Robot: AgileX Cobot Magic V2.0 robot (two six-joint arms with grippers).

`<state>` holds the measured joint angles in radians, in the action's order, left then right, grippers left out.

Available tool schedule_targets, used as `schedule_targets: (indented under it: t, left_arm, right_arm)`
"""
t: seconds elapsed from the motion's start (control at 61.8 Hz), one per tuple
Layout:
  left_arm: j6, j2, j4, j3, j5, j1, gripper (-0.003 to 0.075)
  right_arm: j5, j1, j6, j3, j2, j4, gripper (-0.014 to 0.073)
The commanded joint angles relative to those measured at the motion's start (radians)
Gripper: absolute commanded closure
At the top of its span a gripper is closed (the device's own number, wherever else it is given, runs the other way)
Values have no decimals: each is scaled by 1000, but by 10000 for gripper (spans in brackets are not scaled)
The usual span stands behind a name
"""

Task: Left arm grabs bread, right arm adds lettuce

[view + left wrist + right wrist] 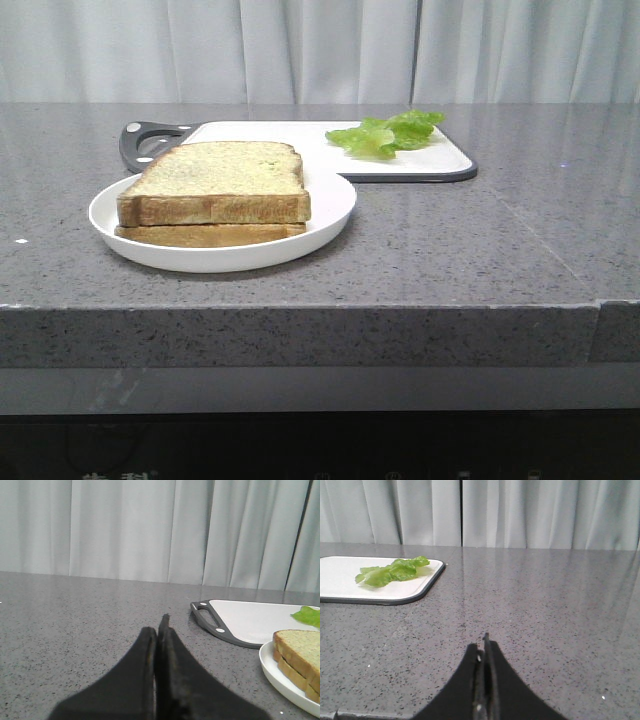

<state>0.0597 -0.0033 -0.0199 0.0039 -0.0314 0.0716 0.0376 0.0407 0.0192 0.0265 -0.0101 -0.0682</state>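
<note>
The bread (218,180), a thick tan slice with a speckled yellow-green face, lies on top of a thinner slice (210,235) on a white plate (335,205). Its corner also shows in the left wrist view as the bread (300,652). The lettuce (388,133) rests on a white cutting board (300,135) behind the plate, and the right wrist view shows the lettuce (392,571) too. My left gripper (157,627) is shut with nothing in it, well to the left of the plate. My right gripper (482,647) is shut and empty, to the right of the board. Neither gripper shows in the front view.
The grey speckled counter (480,250) ends in a front edge near the camera. The board's dark handle (207,620) points toward my left gripper. Pale curtains hang behind the counter.
</note>
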Motion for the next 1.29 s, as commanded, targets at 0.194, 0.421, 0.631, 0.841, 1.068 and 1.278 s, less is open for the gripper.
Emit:
schedule_targets:
  t: [0.194,0.421,0.631,0.841,1.068,1.278]
  left_arm:
    - [-2,-17,-8,5,-116,-2,741]
    - [-2,-16,-52,-120,-67,-2,741]
    - [-2,34,-52,-368,137,-2,741]
    - [-4,194,-50,-583,313,-2,741]
    - [-6,386,-50,-705,495,-2,741]
    - [-6,506,-63,-691,521,-2,741]
  right_arm:
    - [-94,-6,4,-3,-21,9,711]
    - [-46,-6,1,-88,-21,-31,711]
    - [120,-6,2,-310,13,-31,711]
    - [281,-6,2,-555,168,-21,711]
    - [454,-6,2,-700,376,-21,711]
    - [509,-6,2,-697,497,-21,711]
